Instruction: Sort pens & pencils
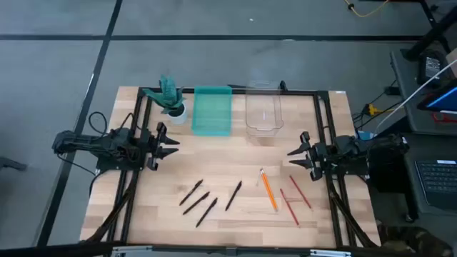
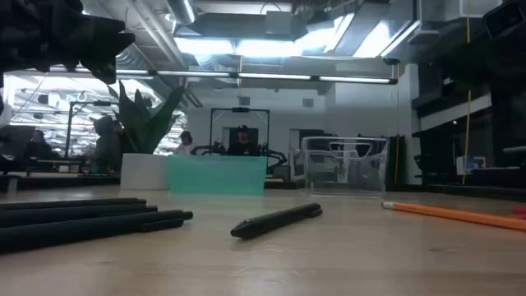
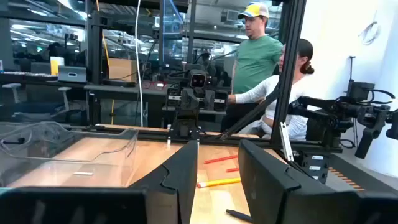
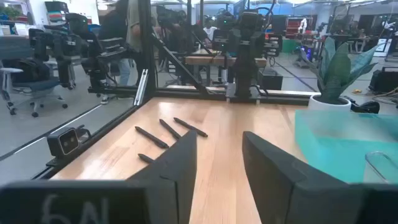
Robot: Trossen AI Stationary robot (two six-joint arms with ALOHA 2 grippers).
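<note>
**Pens and pencils lie loose, both arms parked apart**

Black pens (image 2: 82, 220) fill the near edge of the low view, three lying close together and a fourth (image 2: 275, 220) a little off to one side. From above, all four pens (image 1: 207, 198) sit scattered on the front middle of the wooden surface (image 1: 164, 193), each slanted the same way.

Right of them lie the pencils (image 1: 284, 194): an orange one (image 1: 268, 189) nearest the pens, then two red ones (image 1: 300, 191) side by side near the right frame rail.

At the left side, the left gripper (image 1: 171, 142) hovers with its fingers spread apart, holding nothing; the pens lie well in front of it, toward the surface's front edge. Opposite it, the right gripper (image 1: 295, 158) is likewise spread and empty, with the pencils near it, just forward of its fingertips.

Along the back sit a potted plant (image 1: 171, 96), a green tray (image 1: 212, 110) and a clear bin (image 1: 263, 111), side by side.
</note>
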